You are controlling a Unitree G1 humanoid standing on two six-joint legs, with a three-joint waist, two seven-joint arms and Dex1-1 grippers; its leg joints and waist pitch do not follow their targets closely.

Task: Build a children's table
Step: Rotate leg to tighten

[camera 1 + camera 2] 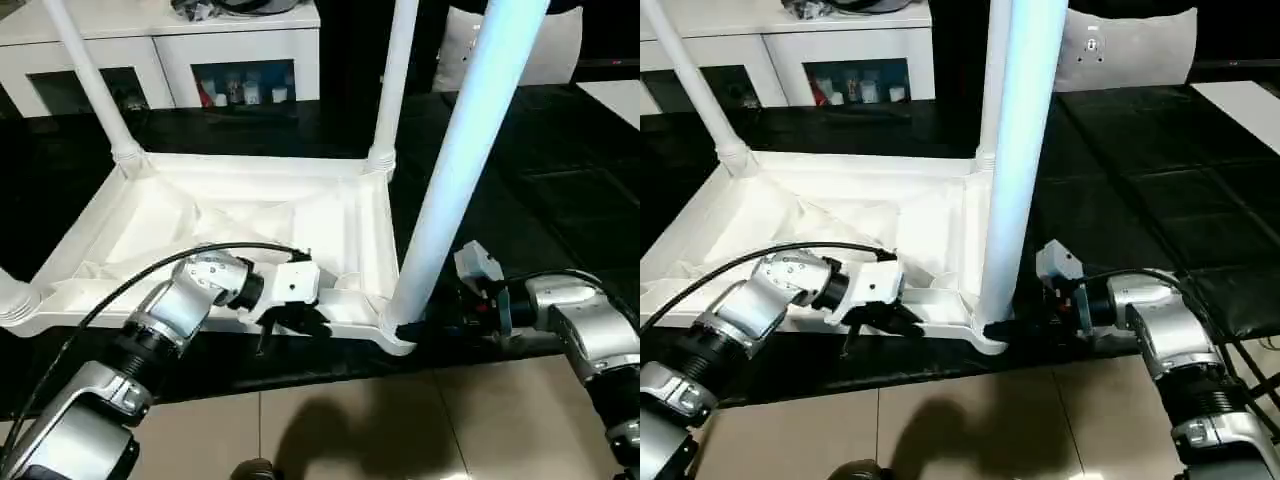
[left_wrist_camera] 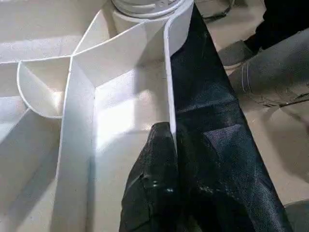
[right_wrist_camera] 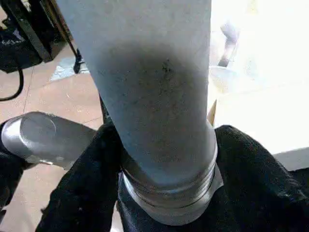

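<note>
The children's table (image 1: 230, 215) lies upside down on the black work table, its ribbed underside facing up. Legs stand in the far left socket (image 1: 90, 80) and the far right socket (image 1: 400, 70), and a thick near right leg (image 1: 470, 150) rises from the front right corner. My left gripper (image 1: 300, 322) is shut on the near rim (image 2: 169, 72) of the top, which runs between its fingertips. My right gripper (image 1: 1005, 325) sits at the base of the near right leg. Its black fingers (image 3: 82, 193) press both sides of the collar.
The black work table (image 1: 560, 180) stretches away to the right and ends just in front of the white table, above the tiled floor (image 1: 380, 420). White cabinets (image 1: 160, 50) line the back. A person's shoe (image 2: 236, 50) rests on the floor.
</note>
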